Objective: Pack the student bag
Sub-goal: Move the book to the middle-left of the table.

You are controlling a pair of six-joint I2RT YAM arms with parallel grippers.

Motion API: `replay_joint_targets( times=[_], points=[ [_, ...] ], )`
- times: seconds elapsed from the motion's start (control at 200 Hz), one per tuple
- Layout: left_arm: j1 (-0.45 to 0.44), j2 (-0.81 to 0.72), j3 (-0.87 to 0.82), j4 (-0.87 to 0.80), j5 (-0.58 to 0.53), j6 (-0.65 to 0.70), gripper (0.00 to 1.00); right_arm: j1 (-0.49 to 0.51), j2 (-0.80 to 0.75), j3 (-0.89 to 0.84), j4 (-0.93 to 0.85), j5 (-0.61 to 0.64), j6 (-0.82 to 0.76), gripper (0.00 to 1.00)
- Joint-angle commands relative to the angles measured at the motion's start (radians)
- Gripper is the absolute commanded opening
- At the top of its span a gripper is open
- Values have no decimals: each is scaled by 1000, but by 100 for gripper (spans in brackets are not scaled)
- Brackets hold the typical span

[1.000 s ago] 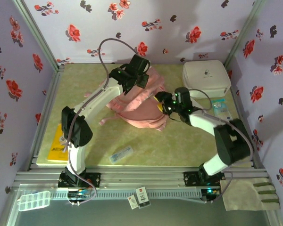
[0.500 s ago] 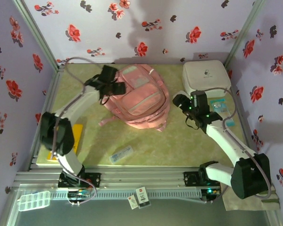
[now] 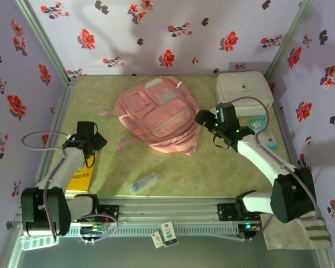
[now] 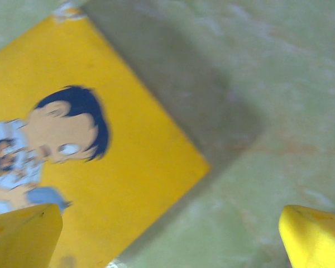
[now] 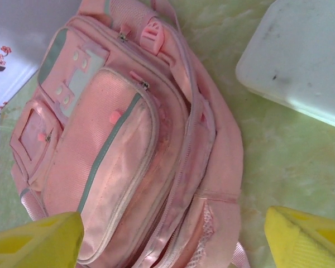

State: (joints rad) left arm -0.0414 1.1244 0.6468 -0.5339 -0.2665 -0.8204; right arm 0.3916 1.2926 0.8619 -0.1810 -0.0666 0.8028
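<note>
The large soft pink fabric student bag (image 3: 159,114) is lying flat on the pale green marbled worktop (image 3: 212,173), in the middle of its far half, with the paler front pockets and zips facing up. Its pink straps are trailing out toward the left edge and the near edge. In the right wrist view the student bag (image 5: 128,156) is taking up most of the left side, the long zip of its main compartment looking undone.

The right gripper (image 3: 204,118) is hanging at the bag's right side. Its yellow fingers (image 5: 307,240) are standing wide apart and holding nothing, with the bag's side and bare worktop showing between them.

A white rounded-square hard case (image 3: 243,92) is sitting in the far right corner, close to the bag but apart from it; the same case (image 5: 301,61) is showing at the upper right of the right wrist view.

The left gripper (image 3: 89,137) is hovering by the left edge, over the far corner of a flat yellow book with a cartoon face (image 4: 100,167). Its yellow fingers (image 4: 22,234) are spread fully and gripping nothing. The book (image 3: 81,180) is lying along the left edge, well apart from the bag.

A small pale flat strip (image 3: 143,183) is resting near the middle of the near edge.
</note>
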Motion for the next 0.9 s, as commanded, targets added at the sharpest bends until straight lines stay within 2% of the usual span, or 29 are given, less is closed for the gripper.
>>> replay_joint_targets(
  times=[0.0,0.145,0.415,0.74,0.895],
  points=[
    [41,-40,-62,-46,-61,-68,100,22,36,41,32,-14,-3,85],
    [45,-35,-108,-1,8,-77,100,39,68,54,33,-21,12,85],
    [37,36,-152,197,241,-131,99,49,75,50,37,-9,24,85],
    [-145,243,-35,420,383,-275,99,79,110,77,49,-10,37,85],
    [-234,361,81,438,418,-266,98,91,115,73,49,-7,39,84]
  ],
)
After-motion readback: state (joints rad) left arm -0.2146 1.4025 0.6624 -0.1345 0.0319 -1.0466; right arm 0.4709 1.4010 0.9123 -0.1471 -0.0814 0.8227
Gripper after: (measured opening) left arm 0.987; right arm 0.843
